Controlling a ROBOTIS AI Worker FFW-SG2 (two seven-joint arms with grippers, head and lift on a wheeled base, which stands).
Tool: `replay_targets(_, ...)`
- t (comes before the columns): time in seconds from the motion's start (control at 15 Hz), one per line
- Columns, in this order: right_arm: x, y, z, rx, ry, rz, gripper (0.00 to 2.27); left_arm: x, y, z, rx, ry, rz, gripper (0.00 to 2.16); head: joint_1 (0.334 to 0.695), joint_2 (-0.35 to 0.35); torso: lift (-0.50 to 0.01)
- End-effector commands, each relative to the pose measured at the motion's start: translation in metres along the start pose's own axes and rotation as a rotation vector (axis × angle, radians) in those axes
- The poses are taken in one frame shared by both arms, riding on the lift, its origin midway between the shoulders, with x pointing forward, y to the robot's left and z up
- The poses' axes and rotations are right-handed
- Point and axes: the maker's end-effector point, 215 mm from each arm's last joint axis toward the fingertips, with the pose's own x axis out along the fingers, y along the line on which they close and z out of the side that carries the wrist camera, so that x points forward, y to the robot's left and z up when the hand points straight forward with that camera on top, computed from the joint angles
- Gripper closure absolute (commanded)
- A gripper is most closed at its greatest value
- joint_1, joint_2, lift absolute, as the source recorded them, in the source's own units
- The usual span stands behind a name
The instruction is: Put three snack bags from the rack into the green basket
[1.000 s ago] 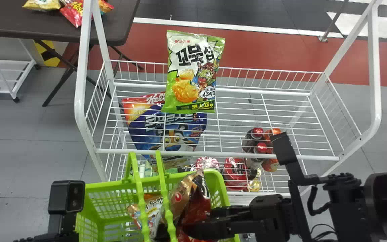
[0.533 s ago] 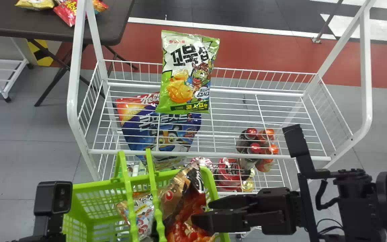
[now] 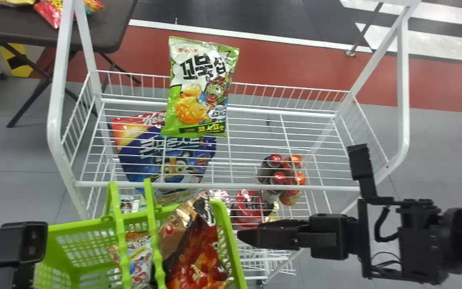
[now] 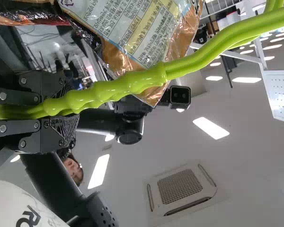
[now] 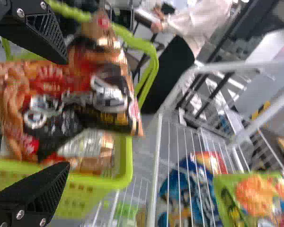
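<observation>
basket [image 3: 66, 224] in green sits at the lower left of the head view, with a smaller snack bag [image 3: 138, 257] and a red-and-brown snack bag [image 3: 195, 249] inside it, the latter poking above the rim. just right of the basket is the right gripper [image 3: 242, 237]; the left gripper [image 3: 11, 277] is at the lower left corner. one green-and-white snack bag [image 3: 201, 88] lies on the upper shelf of the white rack [image 3: 215, 186], and a blue bag [image 3: 167, 152] is below that shelf. in the left wrist view, the left gripper [image 4: 61, 106] has its fingers clamped on the handles [image 4: 128, 85]. the right wrist view shows the right gripper [image 5: 61, 113] with fingers well apart.
</observation>
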Motion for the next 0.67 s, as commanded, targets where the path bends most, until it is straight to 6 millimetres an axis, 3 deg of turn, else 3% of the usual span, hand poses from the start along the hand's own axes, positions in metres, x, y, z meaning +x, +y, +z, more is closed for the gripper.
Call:
replay_targets(0.0,0.003,-0.04,0.026,-0.028,-0.11,-0.111,0.05,0.001,-0.001,0.0,0.001,-0.002,-0.004,2.15,0.695,-0.267,0.0)
replay_targets(0.2,0.003,-0.087,0.079,-0.163,-0.333,-0.275,0.05,0.001,-0.002,0.001,0.001,-0.004,-0.008,2.15,0.695,-0.292,0.0)
replay_targets(0.33,-0.002,-0.106,0.11,-0.247,-0.491,-0.333,0.06,0.001,-0.001,0.0,0.0,-0.004,-0.007,2.15,0.695,-0.31,0.0)
replay_targets(0.47,-0.007,-0.127,0.121,-0.307,-0.579,-0.403,0.06,0.001,-0.001,0.0,0.0,-0.004,-0.007,2.15,0.695,-0.32,0.0)
replay_targets(0.6,-0.016,-0.129,0.124,-0.383,-0.672,-0.437,0.07,0.001,-0.002,0.0,-0.003,-0.004,-0.007,2.15,0.695,-0.333,0.0)
